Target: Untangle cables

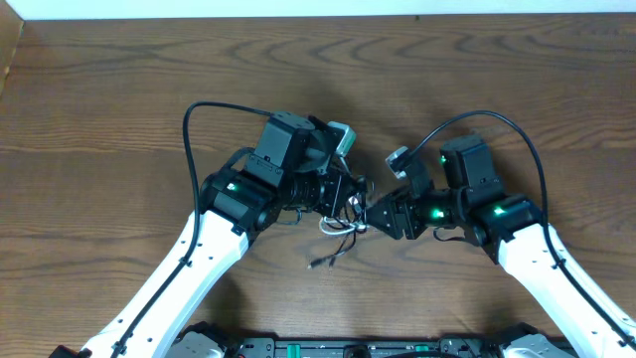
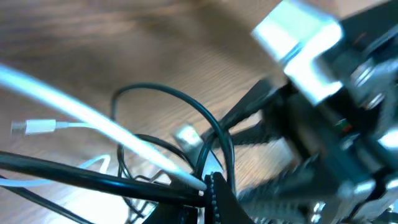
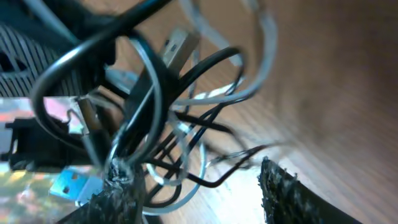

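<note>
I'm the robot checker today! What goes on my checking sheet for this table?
Surface: brown wooden table, grain showing.
Job's things: thin white charging cable and thin black charging cable, looped through each other between the grippers.
Clutter: nothing seen.
Grippers: left gripper at the tangle, shut; right gripper fingers apart, tangle against one finger.
Cables: thick black arm wires arching beside each arm.
Surroundings: pale strip beyond the table's far edge.
</note>
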### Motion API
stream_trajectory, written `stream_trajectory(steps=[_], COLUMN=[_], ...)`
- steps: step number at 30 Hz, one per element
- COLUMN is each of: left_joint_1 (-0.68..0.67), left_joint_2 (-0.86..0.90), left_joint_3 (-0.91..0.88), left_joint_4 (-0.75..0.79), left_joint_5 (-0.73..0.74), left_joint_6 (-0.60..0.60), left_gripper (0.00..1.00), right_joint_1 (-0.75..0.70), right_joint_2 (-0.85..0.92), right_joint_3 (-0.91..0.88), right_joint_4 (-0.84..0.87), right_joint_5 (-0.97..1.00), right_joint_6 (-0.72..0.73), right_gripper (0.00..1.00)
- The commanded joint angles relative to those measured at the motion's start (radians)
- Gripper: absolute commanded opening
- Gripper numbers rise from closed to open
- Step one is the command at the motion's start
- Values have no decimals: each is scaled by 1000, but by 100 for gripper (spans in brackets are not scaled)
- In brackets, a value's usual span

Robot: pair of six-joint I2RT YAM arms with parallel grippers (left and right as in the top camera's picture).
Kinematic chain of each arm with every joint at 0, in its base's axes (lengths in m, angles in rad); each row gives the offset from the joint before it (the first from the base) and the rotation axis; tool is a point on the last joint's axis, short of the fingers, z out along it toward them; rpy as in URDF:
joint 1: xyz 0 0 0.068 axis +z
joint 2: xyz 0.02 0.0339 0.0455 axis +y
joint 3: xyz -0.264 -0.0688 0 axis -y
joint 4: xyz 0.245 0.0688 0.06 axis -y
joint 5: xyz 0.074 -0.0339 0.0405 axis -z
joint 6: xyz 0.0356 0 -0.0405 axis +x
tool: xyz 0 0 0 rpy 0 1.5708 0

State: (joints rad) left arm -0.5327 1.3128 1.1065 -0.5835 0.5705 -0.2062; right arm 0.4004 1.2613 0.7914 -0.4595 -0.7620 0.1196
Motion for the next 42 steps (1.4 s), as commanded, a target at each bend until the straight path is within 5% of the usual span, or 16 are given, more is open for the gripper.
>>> stream_trajectory(steps=[1, 12, 18, 22, 28, 31, 37, 42], left_joint_1=[2, 2, 2, 2, 2, 2, 2, -3], left_joint_2=[4, 4, 3, 3, 3, 3, 4, 4], left_joint_3=[2, 2, 2, 2, 2, 2, 2, 2], left_joint_4=[8, 24, 135, 140, 100, 70, 20, 40], left_joint_5=[46, -119, -19, -9, -10, -29, -81, -8], left_joint_6=[1, -65, -107, -110, -109, -102, -103, -103], left_gripper=[7, 7, 8, 7, 7, 7, 7, 7], right_joint_1=[26, 34, 34, 33, 29, 29, 31, 43], right_joint_2=[3, 3, 3, 3, 3, 3, 3, 3], right_joint_3=[11, 11, 11, 11, 11, 11, 11, 11], right_joint_4=[-2, -42, -174, -250, -289, -225, -53, -4], right_joint_5=[-63, -229, 26, 296, 716, 609, 71, 59], right_joint_6=[-24, -102, -114, -98, 222, 219, 0, -5], right_gripper=[57, 54, 47, 26, 37, 46, 63, 60])
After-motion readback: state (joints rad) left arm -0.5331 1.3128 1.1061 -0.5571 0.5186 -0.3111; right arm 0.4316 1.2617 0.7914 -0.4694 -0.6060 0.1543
